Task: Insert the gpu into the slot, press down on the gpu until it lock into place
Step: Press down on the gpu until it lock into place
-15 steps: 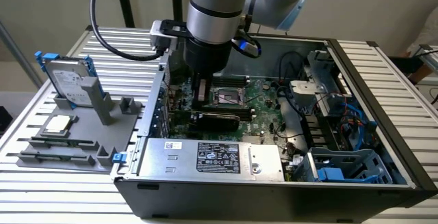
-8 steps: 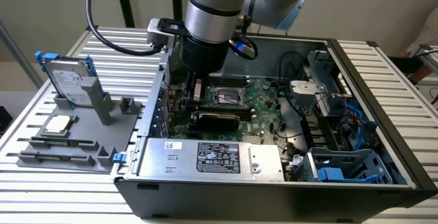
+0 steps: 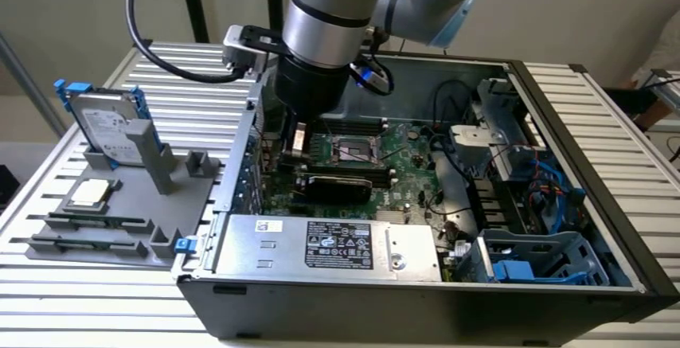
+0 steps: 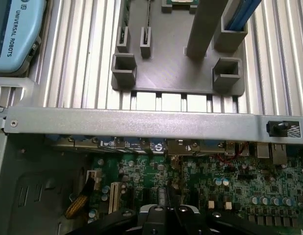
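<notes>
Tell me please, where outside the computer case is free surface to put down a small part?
The ribbed table is bare in front of the grey holder tray, up to the case. Another bare strip runs behind the tray, beside the black cable. The tray itself is crowded with a hard drive and parts. Inside the case, the gripper hangs low over the motherboard.

There is one open computer case [image 3: 425, 300]; inside it lies one green motherboard [image 3: 404, 153]; one silver power-supply box [image 3: 330, 246] sits at its near wall; one black gpu [image 3: 338, 185] stands on the board; one blue drive cage [image 3: 531, 262] is at the exterior view's right. Beside the case stands one grey holder tray [image 3: 107, 236]; it carries one hard drive [image 3: 107, 121], one processor chip [image 3: 88, 194] and two memory sticks [image 3: 94, 222]. One robot arm [image 3: 330, 13] reaches in.
</notes>
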### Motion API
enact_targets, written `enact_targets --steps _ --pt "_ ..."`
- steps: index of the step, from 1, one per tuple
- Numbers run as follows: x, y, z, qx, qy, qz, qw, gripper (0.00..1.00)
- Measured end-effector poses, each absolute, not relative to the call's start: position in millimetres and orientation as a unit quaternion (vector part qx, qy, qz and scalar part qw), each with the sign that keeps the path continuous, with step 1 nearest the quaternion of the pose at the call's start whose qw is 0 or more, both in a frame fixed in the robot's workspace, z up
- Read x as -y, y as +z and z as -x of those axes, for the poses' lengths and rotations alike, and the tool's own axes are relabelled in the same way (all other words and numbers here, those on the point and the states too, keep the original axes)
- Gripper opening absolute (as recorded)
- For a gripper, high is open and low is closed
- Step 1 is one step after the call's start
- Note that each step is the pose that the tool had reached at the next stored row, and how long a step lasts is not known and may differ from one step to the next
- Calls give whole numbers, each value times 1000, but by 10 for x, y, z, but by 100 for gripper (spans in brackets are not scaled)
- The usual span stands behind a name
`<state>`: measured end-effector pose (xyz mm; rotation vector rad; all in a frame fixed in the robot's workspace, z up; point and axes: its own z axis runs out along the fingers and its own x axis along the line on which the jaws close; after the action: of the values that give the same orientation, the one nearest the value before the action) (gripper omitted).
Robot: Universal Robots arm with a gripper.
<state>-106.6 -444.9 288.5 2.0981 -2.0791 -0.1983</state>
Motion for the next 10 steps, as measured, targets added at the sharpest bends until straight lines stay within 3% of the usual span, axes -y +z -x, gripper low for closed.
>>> enact_targets --steps 10 --pt "4447 2940 1107 699 -75 -704 98 11"
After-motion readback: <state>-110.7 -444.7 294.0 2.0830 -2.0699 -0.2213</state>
